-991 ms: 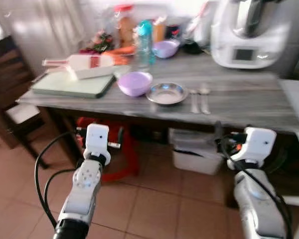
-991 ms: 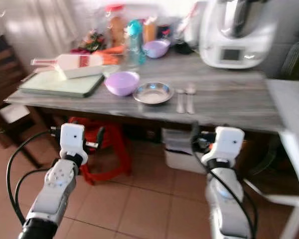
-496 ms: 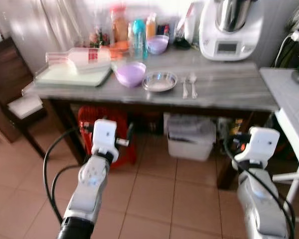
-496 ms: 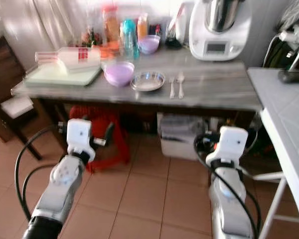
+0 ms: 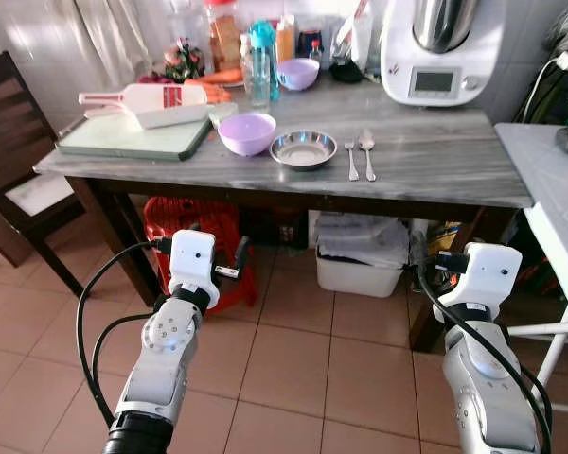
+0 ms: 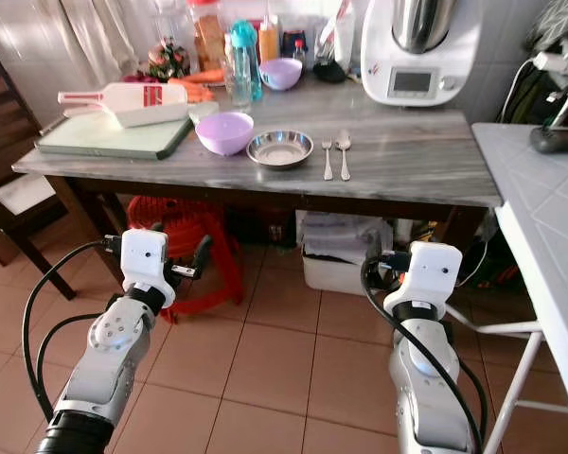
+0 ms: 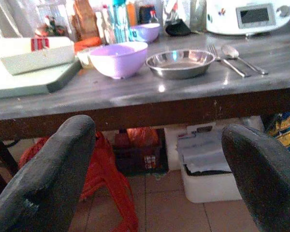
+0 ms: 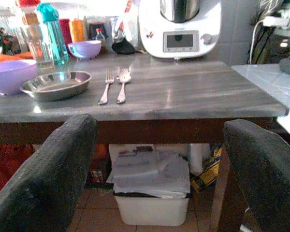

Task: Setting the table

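Grey tabletop (image 5: 435,170) ahead of robot. Steel plate (image 5: 304,149) near front edge, purple bowl (image 5: 247,133) just beside it on robot's left, fork (image 5: 350,161) and spoon (image 5: 367,153) side by side just right of plate. Green board (image 5: 133,137) at left end, white scoop (image 5: 147,102) lying on it. Left gripper (image 7: 154,179) and right gripper (image 8: 157,179) above tabletop height, in front of edge, over floor; both jaws wide open, empty. White bin (image 5: 364,265) under tabletop.
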Available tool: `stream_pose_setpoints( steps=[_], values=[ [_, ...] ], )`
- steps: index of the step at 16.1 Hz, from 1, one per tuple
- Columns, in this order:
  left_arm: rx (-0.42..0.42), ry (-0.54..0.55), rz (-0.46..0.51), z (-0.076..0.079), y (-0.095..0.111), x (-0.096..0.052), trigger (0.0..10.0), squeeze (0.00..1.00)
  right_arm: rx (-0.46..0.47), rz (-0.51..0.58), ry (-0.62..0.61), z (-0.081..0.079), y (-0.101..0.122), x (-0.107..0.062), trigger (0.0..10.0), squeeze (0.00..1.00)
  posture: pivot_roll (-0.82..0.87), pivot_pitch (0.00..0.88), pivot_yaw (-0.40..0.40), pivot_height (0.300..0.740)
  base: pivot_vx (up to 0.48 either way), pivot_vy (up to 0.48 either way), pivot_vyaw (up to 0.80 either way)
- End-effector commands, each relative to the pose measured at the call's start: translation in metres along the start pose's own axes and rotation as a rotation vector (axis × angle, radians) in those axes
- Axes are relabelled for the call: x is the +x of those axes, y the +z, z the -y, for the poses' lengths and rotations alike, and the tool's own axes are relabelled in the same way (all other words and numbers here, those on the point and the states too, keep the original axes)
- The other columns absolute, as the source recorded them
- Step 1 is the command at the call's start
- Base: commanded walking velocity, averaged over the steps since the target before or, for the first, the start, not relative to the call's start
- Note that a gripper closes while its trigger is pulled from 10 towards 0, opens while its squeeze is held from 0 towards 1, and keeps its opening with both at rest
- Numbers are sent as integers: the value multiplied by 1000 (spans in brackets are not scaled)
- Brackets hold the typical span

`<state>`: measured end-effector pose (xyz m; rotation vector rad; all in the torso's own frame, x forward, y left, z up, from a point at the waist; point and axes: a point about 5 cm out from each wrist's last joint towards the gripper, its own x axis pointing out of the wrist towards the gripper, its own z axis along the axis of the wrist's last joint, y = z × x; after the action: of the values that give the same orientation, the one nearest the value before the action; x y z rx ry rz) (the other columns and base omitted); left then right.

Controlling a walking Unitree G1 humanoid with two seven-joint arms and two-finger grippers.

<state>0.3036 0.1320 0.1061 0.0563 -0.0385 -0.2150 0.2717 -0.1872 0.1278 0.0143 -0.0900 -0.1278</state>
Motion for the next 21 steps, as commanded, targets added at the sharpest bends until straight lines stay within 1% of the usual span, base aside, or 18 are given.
stream_pose_setpoints(
  steps=[1, 12, 13, 16, 21],
  values=[
    [5, -13, 12, 0, 5, 2, 10000, 0, 3, 12, 3, -2, 4, 1, 10000, 0, -46, 9, 70, 740, 0, 0, 0],
    [-5, -23, 6, 1, 4, 3, 10000, 0, 20, 23, -14, -2, 6, 1, 10000, 0, -47, 10, 68, 740, 0, -341, 0],
    [-5, -25, 6, 1, 4, 3, 10000, 0, 32, 17, -16, -2, 6, 1, 10000, 0, -47, 9, 68, 740, 0, -349, 0],
    [-8, -26, 5, 2, 4, 3, 10000, 0, 35, 12, -14, -3, 5, 1, 10000, 0, -46, 11, 68, 740, 0, -349, -542],
    [-10, -31, 5, 2, 4, 3, 10000, 0, 34, 11, -11, -3, 5, 2, 10000, 0, -47, 12, 66, 740, 0, -343, 0]
  ],
)
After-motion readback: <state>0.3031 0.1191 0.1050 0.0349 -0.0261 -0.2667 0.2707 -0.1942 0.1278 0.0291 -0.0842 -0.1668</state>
